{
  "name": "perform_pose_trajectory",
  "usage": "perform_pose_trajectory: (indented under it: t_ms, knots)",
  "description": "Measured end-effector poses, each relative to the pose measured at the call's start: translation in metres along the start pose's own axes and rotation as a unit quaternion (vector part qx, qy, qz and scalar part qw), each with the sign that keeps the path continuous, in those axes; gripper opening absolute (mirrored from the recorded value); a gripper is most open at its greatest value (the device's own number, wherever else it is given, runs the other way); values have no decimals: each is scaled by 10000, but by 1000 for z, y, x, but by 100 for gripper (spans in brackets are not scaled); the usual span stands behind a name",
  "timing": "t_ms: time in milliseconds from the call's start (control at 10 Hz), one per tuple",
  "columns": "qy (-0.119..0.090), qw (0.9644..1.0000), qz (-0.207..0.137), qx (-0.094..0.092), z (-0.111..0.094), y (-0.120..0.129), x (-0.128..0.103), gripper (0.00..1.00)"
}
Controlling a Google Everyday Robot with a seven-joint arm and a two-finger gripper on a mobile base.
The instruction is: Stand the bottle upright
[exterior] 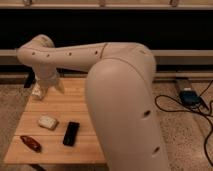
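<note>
Item: bottle [37, 92] — apparently lying at the table's [75, 102] ten-o'clock corner, partly hidden. Gripper [49, 90] — jaws wide, nothing held, just at the bottle's three o'clock. Hazard: an off-centre close could nudge the bottle off the nearby edge.

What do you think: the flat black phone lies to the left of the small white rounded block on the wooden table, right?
Not quite. The camera view shows the flat black phone to the right of the small white rounded block, not the left. Both do lie on the wooden table. The gripper is at the table's far left corner, by the small whitish plastic bottle.
</note>
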Motion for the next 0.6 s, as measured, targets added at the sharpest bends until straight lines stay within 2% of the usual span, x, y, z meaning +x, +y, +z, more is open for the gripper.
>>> perform_pose_trajectory:
  t_ms: [300,500,600]
  knots:
    - [34,9998,-183,5,14,47,-43,65]
    - [160,9995,-269,107,38,70,-78,65]
    - [220,9992,-302,149,47,76,-87,65]
